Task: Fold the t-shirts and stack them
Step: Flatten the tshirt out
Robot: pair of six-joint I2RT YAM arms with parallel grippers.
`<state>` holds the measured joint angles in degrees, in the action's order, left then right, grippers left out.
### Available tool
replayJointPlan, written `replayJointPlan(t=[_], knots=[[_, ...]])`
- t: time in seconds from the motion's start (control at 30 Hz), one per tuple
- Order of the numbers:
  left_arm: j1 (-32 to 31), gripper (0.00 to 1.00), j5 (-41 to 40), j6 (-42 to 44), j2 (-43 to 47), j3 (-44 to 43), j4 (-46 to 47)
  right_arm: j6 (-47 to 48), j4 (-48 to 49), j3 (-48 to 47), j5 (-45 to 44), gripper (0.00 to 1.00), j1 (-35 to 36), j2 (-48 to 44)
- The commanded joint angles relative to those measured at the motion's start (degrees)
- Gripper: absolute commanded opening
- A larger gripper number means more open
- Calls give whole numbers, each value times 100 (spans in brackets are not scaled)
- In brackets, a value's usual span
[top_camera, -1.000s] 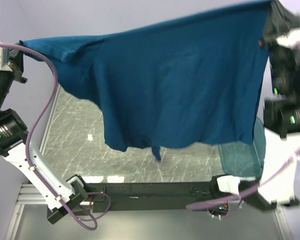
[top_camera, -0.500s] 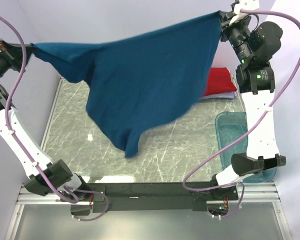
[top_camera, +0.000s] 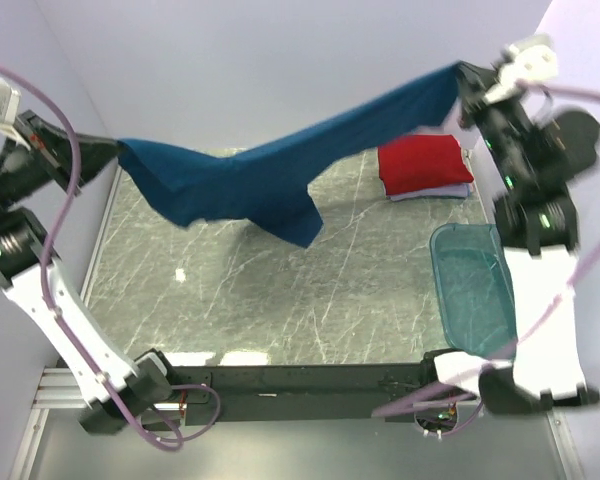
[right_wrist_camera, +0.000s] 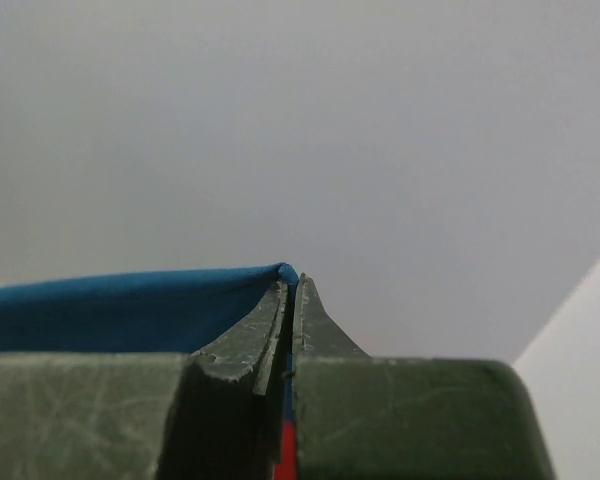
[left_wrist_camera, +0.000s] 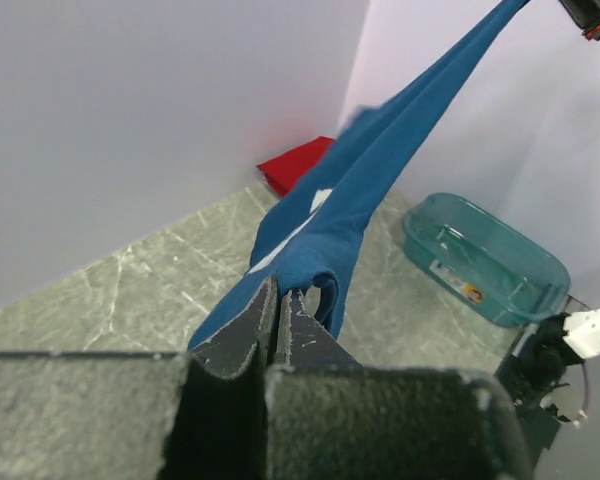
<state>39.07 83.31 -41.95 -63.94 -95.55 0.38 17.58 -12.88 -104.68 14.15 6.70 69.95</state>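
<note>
The grey marbled worktop (top_camera: 280,300) fills the middle of the scene between pale walls

Above it the dark blue t-shirt (top_camera: 250,180) hangs in the air, pulled into a long band that runs from the left side up to the far right corner. Its middle sags and one loose fold droops lowest near the centre, over the far part of the worktop. Whether that fold touches the surface cannot be told. In the left wrist view small white patches show on the cloth

The teal tub (top_camera: 442,290) stands on the right side of the worktop, towards the near edge

The red t-shirt (top_camera: 423,165) lies folded in the far right corner, beyond the tub and apart from it. It rests on top of the pale lavender t-shirt (top_camera: 435,194), of which only a thin edge shows at its near side

The left gripper (left_wrist_camera: 280,298) is closed on one end of the blue t-shirt, the cloth pinched between its dark fingers. The right gripper (right_wrist_camera: 290,292) is held high at the far right and is clamped on the other end, with blue cloth running off to its left
</note>
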Motion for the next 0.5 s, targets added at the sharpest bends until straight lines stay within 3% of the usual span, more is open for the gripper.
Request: replayJointPlan(t=[0.0, 0.07, 0.13, 0.3, 0.37, 0.47], knots=[[75, 0, 1222, -973, 347, -165, 587, 139, 857, 237, -517, 0, -37, -964], [101, 0, 1364, -1365, 382, -403, 629, 254, 1024, 334, -667, 0, -46, -1307], [92, 0, 1372, -1910, 339, -621, 1278, 456, 1156, 265, -730, 0, -28, -1475], [101, 1, 1355, -2245, -162, -1616, 752, 843, 1183, -253, -791, 0, -37, -1151], [92, 1, 1355, -2501, -198, -1529, 1174, 966, 1271, -272, -800, 0, -46, -905], [92, 1, 1293, -2345, 4, -933, 1096, 1098, 1499, -158, -599, 0, -55, -476]])
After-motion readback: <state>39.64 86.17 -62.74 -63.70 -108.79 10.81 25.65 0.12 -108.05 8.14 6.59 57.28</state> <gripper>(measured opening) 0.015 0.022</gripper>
